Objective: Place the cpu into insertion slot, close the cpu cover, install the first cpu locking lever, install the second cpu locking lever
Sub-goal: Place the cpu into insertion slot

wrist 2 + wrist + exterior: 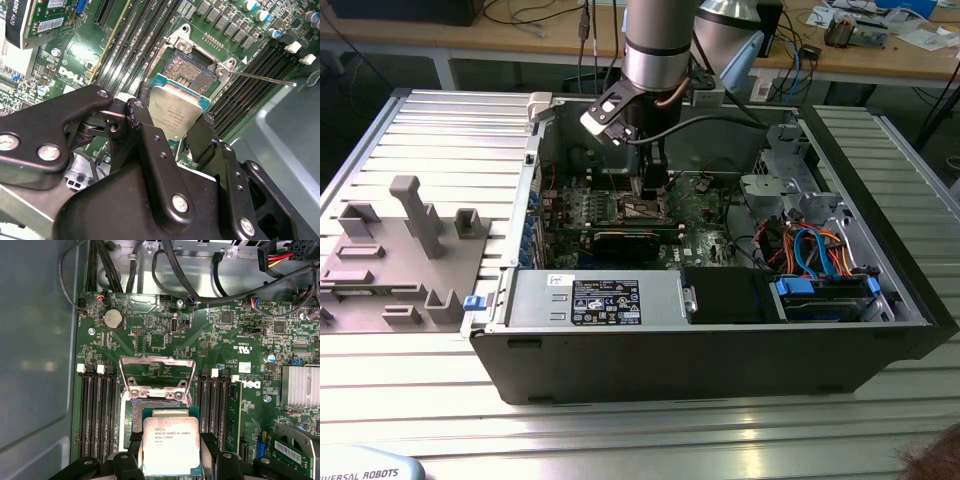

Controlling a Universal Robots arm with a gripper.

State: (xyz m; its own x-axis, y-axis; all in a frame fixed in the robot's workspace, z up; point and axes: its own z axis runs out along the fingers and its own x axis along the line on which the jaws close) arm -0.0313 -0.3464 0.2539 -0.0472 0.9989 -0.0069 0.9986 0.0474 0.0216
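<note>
Ribbed metal table (620,430) holds a grey tray (390,270) on the exterior view's left, then the open computer case (720,350). Part of the insertion slot (187,70) hides under the cpu (171,442). My gripper (174,132) pinches the cpu by two sides, over that slot. The cpu cover (157,371) is flipped open. Desks (470,40) stand behind.

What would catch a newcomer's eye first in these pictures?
The gripper clamping the silver cpu by its edges, close over the insertion slot of the green board, in both wrist views. In the exterior view, the arm reaches down into an open computer case.
</note>
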